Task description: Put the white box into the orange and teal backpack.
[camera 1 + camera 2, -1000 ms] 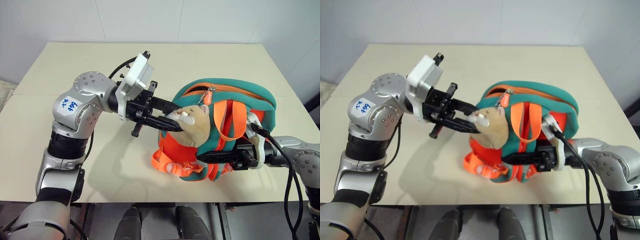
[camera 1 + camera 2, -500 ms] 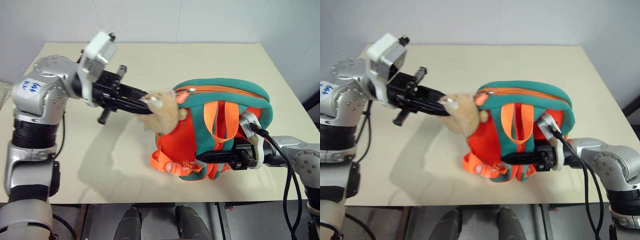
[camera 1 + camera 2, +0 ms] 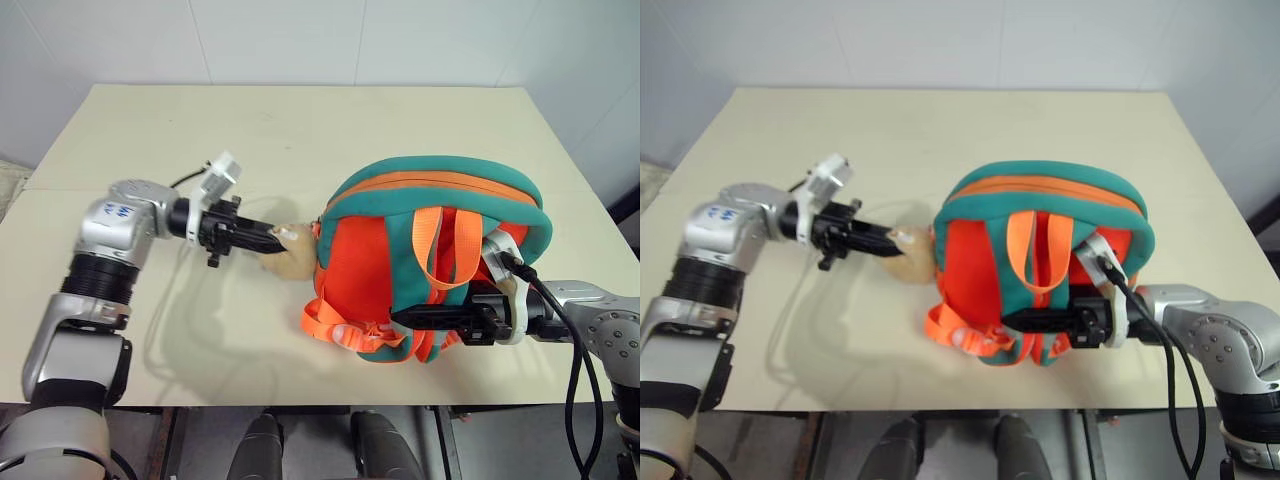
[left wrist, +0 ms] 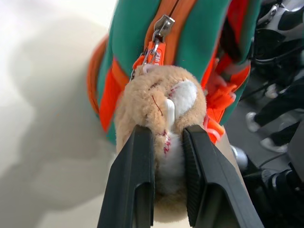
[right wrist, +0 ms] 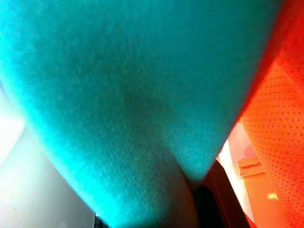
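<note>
The orange and teal backpack (image 3: 430,200) stands upright on the table, straps toward me. Its tan plush hamster toy (image 3: 293,250) hangs off the zipper pull (image 4: 161,26) at the pack's left side. My left gripper (image 3: 265,240) reaches in from the left, low over the table, and is shut on the hamster toy (image 4: 161,109), with one finger (image 4: 135,175) on each side of it. My right gripper (image 3: 405,317) comes in from the right at the pack's lower front and is shut on a teal strap (image 5: 118,95). The white box is out of view.
The beige table (image 3: 300,130) stretches bare behind and to the left of the backpack. Loose orange webbing (image 3: 335,330) lies at the pack's front foot near the table's near edge. A black cable (image 3: 575,380) trails from my right wrist.
My left gripper has swung left and down with the hamster toy, dragging the zipper pull round to the pack's left side. The gap along the top has drawn shut. The right gripper stayed put.
</note>
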Robot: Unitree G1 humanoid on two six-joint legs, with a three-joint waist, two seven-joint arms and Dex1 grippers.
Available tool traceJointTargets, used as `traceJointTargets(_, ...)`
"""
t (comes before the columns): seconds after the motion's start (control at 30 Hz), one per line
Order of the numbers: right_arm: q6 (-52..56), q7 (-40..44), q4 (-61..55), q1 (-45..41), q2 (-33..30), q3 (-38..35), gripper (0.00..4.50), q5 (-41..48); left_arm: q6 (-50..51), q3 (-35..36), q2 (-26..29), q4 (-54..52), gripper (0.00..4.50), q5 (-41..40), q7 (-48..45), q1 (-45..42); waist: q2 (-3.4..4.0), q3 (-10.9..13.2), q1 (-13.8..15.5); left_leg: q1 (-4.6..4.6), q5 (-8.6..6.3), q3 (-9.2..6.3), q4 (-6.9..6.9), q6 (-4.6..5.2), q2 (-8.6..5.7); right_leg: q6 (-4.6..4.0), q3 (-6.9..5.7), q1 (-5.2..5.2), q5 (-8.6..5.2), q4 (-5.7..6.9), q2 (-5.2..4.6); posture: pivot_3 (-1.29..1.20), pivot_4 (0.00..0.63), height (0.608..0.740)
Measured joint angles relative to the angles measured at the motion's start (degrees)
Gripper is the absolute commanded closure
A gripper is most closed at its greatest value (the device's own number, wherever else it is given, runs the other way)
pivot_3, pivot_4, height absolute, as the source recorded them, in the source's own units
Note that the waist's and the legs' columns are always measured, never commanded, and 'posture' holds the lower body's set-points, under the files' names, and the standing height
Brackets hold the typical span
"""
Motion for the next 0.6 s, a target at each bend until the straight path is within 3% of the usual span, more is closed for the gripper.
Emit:
traceJointTargets(0.23,-0.3,-3.5,-1.4,1.0,1.0,-0.9,4.48,0.8,-4.7,0.7,-2.3,-1.9,4.04,1.8,0.1,7.3,0.01,0.0,0.2,-0.01,0.0,-0.02,0.0,0.0,-0.01,0.0,-0.01,0.01,0.0,0.0,-0.04,0.0,0.15,0.74)
traceJointTargets(0.4,-4.7,-6.9,-2.8,2.0,1.5,-2.4,4.48,-3.2,-7.0,4.1,0.6,-10.6,4.04,1.7,0.5,11.2,0.02,0.0,0.0,0.01,0.0,-0.01,-0.03,0.0,0.0,-0.01,0.0,0.0,0.0,-0.01,-0.04,0.0,0.15,0.74)
traceJointTargets(0.6,-13.0,-10.5,-5.8,3.3,4.0,-4.6,2.51,-9.0,-7.7,11.3,1.3,-19.4,2.14,0.6,7.0,16.1,0.02,0.0,0.1,0.01,0.0,-0.01,-0.03,0.0,-0.01,0.0,0.0,0.0,0.01,0.0,-0.06,0.0,0.15,0.74)
